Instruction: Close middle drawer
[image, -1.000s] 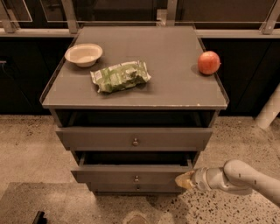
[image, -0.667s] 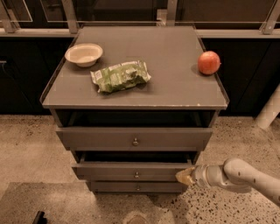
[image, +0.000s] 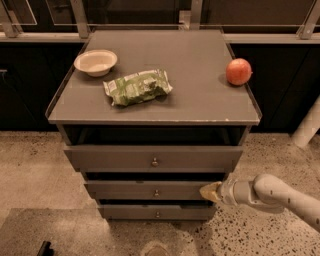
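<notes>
**Gripper pushing at the right end of the middle drawer**

We see the cabinet from the front and a little from above. The middle drawer (image: 125, 190) is the second of three fronts. It sits below the top drawer (image: 110, 158) and above the bottom drawer (image: 125, 212). A dark slot shows over its front, so we judge it is not fully in yet.

The gripper (image: 206, 191) is at about 4 o'clock in the view and touches the 3 o'clock end of this front. The arm (image: 280, 195) comes in low from the right, almost level with the drawer. We think this is why it meets the front at the corner and not at the small knob (image: 156, 193) in the centre. The fingers (image: 212, 192) look pressed together into one tapered tip and hold nothing. This suits a push, which needs no grasp.

A push so far off centre could turn the drawer and jam it, so we would keep the push straight toward 12 o'clock.

The top drawer also stands out, but the task does not concern it. On the surface (image: 200, 100) a bowl (image: 95, 62) lies at 10 o'clock, a snack bag (image: 137, 87) near the centre and an apple (image: 238, 71) at 2 o'clock. All are well apart from the work.
</notes>
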